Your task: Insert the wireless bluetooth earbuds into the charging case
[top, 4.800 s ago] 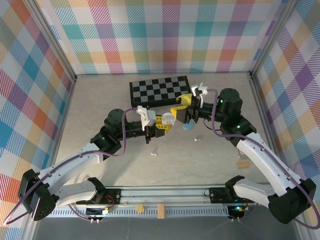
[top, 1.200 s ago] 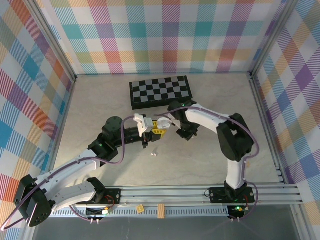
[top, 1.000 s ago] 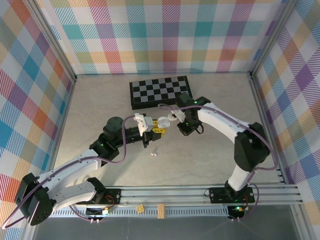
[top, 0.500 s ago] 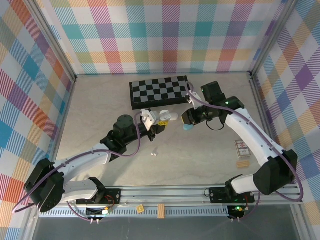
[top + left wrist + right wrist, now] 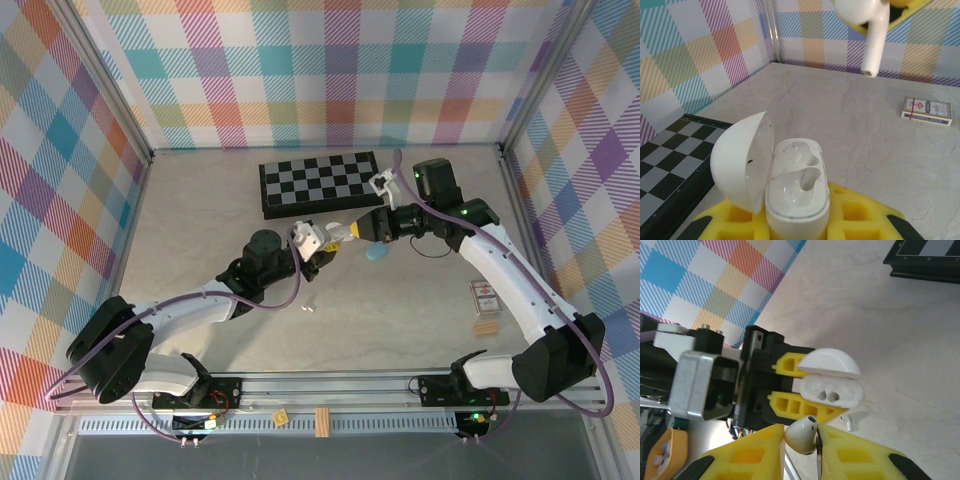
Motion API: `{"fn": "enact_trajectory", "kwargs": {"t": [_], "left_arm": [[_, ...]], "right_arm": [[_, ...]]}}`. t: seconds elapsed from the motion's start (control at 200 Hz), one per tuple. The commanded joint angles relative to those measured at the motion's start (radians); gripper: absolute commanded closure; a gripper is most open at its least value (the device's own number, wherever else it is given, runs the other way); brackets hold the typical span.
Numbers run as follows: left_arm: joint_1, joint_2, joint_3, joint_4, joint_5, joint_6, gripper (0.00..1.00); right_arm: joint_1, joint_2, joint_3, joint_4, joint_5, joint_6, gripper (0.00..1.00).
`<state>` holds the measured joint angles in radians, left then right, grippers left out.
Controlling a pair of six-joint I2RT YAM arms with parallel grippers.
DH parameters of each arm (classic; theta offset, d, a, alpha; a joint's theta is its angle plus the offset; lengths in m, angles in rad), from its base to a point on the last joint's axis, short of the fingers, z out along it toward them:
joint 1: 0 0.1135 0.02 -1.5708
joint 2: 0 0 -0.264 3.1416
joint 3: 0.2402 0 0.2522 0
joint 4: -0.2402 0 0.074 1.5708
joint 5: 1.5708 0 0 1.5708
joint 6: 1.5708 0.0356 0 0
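My left gripper (image 5: 322, 241) is shut on a white charging case (image 5: 796, 186), held upright with its lid (image 5: 741, 160) swung open to the left and both sockets empty. My right gripper (image 5: 802, 440) is shut on a white earbud (image 5: 803, 434), pinched by its bulb between the yellow fingers (image 5: 860, 452). In the left wrist view that earbud (image 5: 867, 25) hangs stem-down above and to the right of the case, apart from it. The right wrist view has the open case (image 5: 832, 391) just beyond the earbud. Another white earbud (image 5: 309, 308) lies loose on the table.
A light blue case (image 5: 378, 253) lies on the table under the right gripper (image 5: 353, 232). A chessboard (image 5: 318, 183) is at the back. A card deck (image 5: 483, 293) and a wooden block (image 5: 487, 327) lie at the right. Plaid walls enclose the table.
My right gripper has moved down. The left gripper has moved down with the case. The left grip is unchanged; the right gripper has closed on the earbud.
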<state>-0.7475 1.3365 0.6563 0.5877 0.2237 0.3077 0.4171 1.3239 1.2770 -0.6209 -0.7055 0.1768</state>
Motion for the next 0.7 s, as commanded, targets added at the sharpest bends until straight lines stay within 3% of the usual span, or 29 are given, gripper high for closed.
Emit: {"fn": "enact_trajectory", "kwargs": {"t": [0.0,0.695], "left_arm": [[-0.011,0.009,0.032,0.065,0.017,0.02,0.96],[-0.036,0.016,0.055,0.091,0.052,-0.002,0.95]], "right_arm": [[-0.008,0.026,0.014,0.034,-0.061,0.033,0.77],[-0.009,0.044,-0.016,0.036,-0.034,0.032,0.76]]}}
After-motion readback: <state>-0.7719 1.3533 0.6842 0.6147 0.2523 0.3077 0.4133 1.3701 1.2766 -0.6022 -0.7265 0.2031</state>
